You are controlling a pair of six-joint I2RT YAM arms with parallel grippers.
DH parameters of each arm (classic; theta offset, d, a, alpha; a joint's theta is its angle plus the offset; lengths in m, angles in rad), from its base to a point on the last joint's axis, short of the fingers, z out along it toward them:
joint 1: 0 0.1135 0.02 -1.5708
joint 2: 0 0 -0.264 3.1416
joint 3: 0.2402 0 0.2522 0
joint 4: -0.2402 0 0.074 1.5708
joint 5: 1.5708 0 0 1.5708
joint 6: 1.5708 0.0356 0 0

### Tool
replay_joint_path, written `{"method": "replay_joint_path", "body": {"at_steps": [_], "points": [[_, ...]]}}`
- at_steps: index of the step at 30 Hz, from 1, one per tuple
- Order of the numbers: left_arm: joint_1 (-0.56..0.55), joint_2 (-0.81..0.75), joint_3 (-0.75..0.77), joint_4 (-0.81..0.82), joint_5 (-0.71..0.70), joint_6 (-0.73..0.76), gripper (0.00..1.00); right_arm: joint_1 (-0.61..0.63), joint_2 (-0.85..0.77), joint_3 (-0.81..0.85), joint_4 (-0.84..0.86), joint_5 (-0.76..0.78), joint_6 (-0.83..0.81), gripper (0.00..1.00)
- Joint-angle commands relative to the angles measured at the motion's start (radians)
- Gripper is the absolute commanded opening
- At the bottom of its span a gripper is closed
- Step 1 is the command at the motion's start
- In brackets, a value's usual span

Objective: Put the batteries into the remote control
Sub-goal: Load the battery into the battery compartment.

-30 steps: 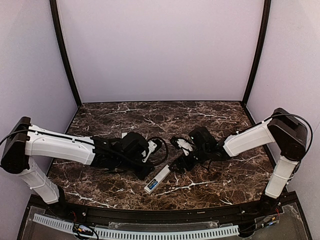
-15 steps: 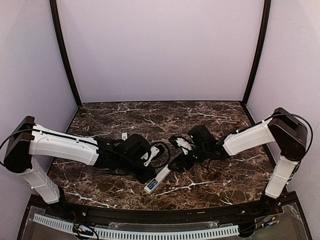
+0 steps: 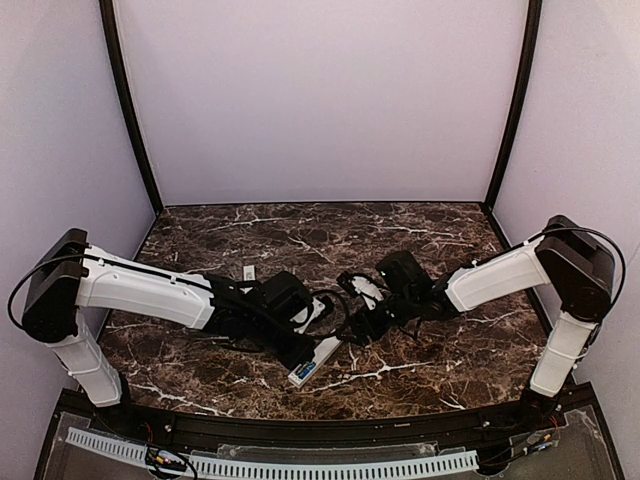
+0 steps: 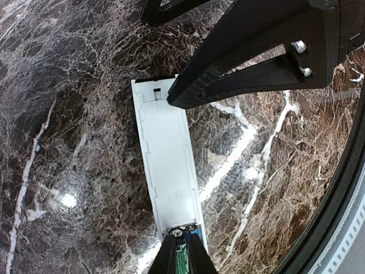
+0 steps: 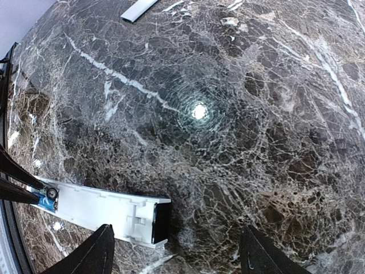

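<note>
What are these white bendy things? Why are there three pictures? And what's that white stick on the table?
Those are two robot arms, the left arm and the right arm. Each ends in a two-finger pincher called a gripper. The wide picture comes from a camera above them. The other two come from small cameras on their wrists, looking down at the dark marble table. The white stick is a remote control with its battery slot open. The left gripper pinches a little blue battery at one end of it. The right gripper is open at the other end, holding nothing. A small flat white piece lies farther off.
</note>
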Motion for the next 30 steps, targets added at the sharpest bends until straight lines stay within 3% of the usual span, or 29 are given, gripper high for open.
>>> {"method": "replay_joint_path", "body": {"at_steps": [1,9,15,30], "points": [[0.000,0.022,0.029,-0.043,0.011,-0.001,0.09,0.009,0.020,-0.003,0.022,-0.007,0.000,0.74],[-0.001,0.049,0.044,-0.065,0.009,0.001,0.08,0.011,0.027,-0.005,0.022,0.000,-0.003,0.73],[-0.001,0.056,0.033,-0.083,0.033,-0.004,0.01,0.011,0.034,-0.006,0.022,0.002,-0.006,0.72],[-0.010,0.068,-0.004,-0.093,0.086,-0.008,0.02,0.011,0.035,-0.019,0.023,0.006,-0.005,0.70]]}}
